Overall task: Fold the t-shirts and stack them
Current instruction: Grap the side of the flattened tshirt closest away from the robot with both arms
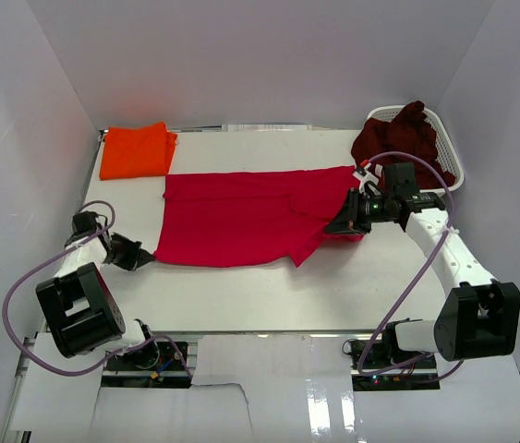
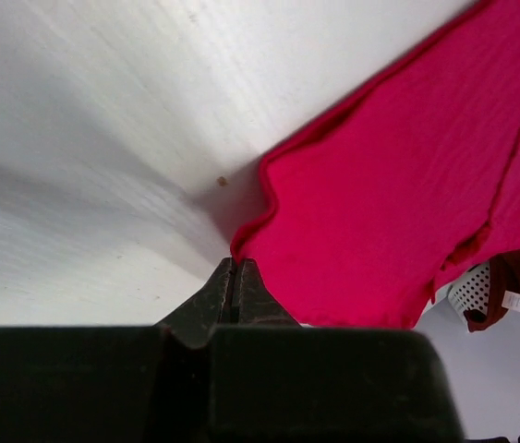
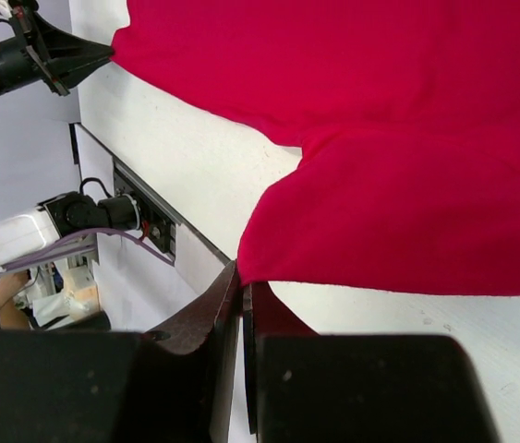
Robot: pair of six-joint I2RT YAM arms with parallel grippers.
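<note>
The crimson red t-shirt [image 1: 241, 217] lies spread across the middle of the table, with a fold hanging toward the front right. My left gripper [image 1: 149, 258] is shut on its front left corner [image 2: 260, 231]. My right gripper [image 1: 344, 224] is shut on its right edge [image 3: 352, 231], held well off the table. The orange t-shirt [image 1: 136, 149] lies folded at the back left. The dark maroon t-shirt [image 1: 405, 138] is heaped in the white basket [image 1: 449, 148] at the back right. Its white tag [image 2: 514, 301] shows in the left wrist view.
White walls enclose the table on the left, back and right. The table's front edge with a metal rail and cabling [image 3: 139, 217] runs well in front of the shirt. Bare table [image 1: 241, 295] lies between the shirt and the arm bases.
</note>
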